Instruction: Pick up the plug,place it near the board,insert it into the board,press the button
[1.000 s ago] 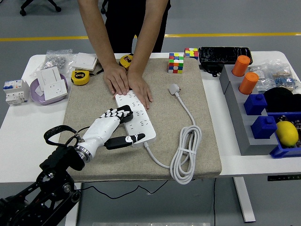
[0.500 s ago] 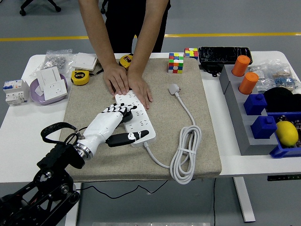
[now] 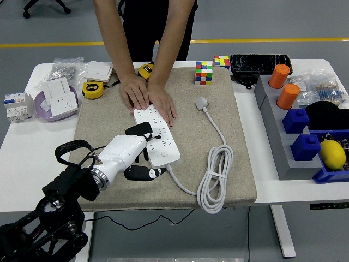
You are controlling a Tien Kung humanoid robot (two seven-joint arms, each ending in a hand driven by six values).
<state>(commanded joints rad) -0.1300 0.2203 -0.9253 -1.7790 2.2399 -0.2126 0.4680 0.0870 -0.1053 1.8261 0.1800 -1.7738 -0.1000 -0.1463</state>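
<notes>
This looks like a robotics lab or test workshop. A white tabletop [image 3: 22, 164] on a metal leg stands on a grey floor crossed by a yellow line [image 3: 262, 40], the sort of marking used in work halls, and the wheeled base of an office chair [image 3: 46, 6] shows at the top left. The tabletop is laid out like a test bench: a beige mat [image 3: 109, 117] as a work area, wall sockets and switches [image 3: 61, 98], a circuit breaker [image 3: 16, 105], tape measures [image 3: 93, 89], puzzle cubes [image 3: 204, 72], and blue bins [image 3: 327, 173] of sorted props at the right. A person stands at the far side steadying a white power strip [image 3: 158, 136].
</notes>
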